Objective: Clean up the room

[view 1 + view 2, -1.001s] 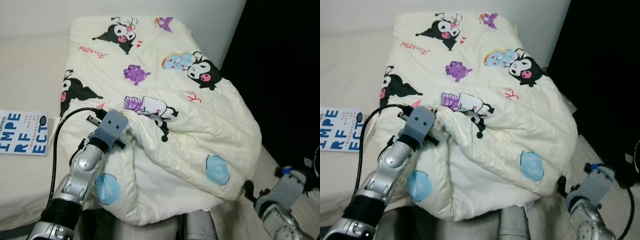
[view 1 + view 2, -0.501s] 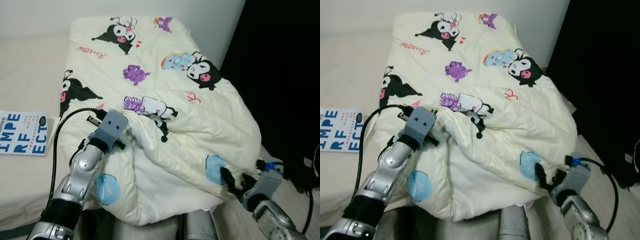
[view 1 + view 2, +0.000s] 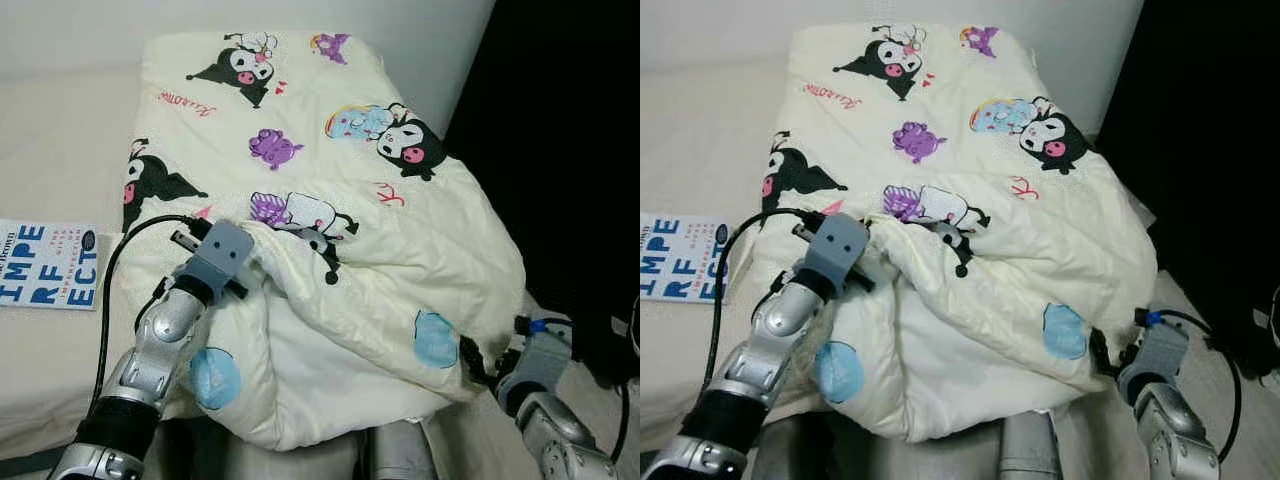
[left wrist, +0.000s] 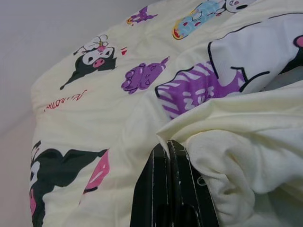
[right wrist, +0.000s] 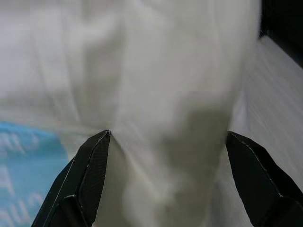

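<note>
Pinching a fold of the blanket (image 3: 330, 230) was my left gripper (image 4: 166, 147); its two black fingers (image 4: 156, 184) were pressed tight together with the soft cream cloth caught between them; that fold sat near the middle of the blanket, just beside a purple and white cartoon picture (image 3: 290, 210); my left arm reached up over the near edge of the blanket, with a black cable (image 3: 115, 270) looping beside it; the blanket was big and puffy, with black cartoon faces, purple shapes and blue spots on it; it lay bunched on the bed (image 3: 60, 150), with its far end up by the white wall (image 3: 80, 30) and its near end hanging down over the edge; my right gripper (image 5: 165, 142) was low at the right corner of the blanket, pushed right up to the cloth; its fingers (image 5: 90, 165) were wide apart with the cream cloth between them, not squeezing it; a blue spot (image 3: 1065, 332) sat just beside that gripper; a book (image 3: 45, 265) with big blue letters lay flat on the bed, to the left of the blanket and close to its edge.
</note>
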You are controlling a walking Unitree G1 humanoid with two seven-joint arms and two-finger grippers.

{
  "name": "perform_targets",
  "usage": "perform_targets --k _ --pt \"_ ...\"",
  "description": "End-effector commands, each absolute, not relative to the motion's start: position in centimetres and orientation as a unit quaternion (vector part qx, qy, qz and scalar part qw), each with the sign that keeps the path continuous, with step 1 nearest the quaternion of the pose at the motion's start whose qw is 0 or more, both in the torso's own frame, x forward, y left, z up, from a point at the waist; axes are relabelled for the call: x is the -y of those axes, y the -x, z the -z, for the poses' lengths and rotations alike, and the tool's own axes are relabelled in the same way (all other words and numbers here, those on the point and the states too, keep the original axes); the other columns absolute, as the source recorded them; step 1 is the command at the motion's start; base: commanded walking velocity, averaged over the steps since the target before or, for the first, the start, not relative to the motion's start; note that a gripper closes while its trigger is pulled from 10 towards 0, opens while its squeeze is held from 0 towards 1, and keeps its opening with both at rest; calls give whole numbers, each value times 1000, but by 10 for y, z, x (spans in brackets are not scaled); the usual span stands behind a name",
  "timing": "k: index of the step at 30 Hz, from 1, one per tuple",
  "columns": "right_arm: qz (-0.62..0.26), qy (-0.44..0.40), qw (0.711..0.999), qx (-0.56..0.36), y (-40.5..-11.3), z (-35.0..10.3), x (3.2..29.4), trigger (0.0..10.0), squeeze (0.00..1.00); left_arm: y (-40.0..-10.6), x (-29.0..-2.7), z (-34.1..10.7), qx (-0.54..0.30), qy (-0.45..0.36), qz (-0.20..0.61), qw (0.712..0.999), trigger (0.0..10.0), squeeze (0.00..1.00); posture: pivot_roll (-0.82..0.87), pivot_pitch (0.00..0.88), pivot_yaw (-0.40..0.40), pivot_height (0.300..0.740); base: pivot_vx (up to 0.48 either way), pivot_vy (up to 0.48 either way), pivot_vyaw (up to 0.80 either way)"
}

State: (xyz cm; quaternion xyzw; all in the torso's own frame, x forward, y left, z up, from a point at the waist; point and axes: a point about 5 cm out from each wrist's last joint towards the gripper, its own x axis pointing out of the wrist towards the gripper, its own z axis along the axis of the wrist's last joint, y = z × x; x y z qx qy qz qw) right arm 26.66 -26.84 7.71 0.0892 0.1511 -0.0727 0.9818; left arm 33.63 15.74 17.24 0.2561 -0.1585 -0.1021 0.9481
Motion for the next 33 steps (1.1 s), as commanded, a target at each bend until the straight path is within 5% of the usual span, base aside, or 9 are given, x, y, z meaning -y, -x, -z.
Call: perform_targets --k 1,6,7,8,9,22,33 --pt "72 -99 981 -148 -265 -74 272 10000 0 -333 -162 -168 149 -268 101 947 10000 0 -156 243 -1 471 0 0 0" --pt "65 -106 982 -139 -275 -76 274 10000 0 -334 -163 -169 150 -269 101 946 10000 0 -147 245 4 471 0 0 0" --pt "69 -102 982 -147 -277 -73 276 6863 0 -334 -164 -169 150 -269 101 946 10000 0 -145 246 5 471 0 0 0" --pt "72 -99 981 -152 -278 -71 276 6863 0 -334 -164 -169 149 -270 101 946 10000 0 -143 246 6 471 0 0 0" --pt "78 -95 979 -159 -278 -67 278 353 0 -333 -164 -169 149 -270 100 946 10000 0 -139 247 5 471 0 0 0" --pt "120 -72 976 -165 -279 -65 292 0 0 -332 -168 -171 148 -276 99 944 10000 0 -125 245 5 471 0 0 0" --pt "200 -12 971 -128 -273 -98 337 0 0 -333 -178 -170 144 -289 93 942 10000 0 -139 231 0 471 0 0 0"
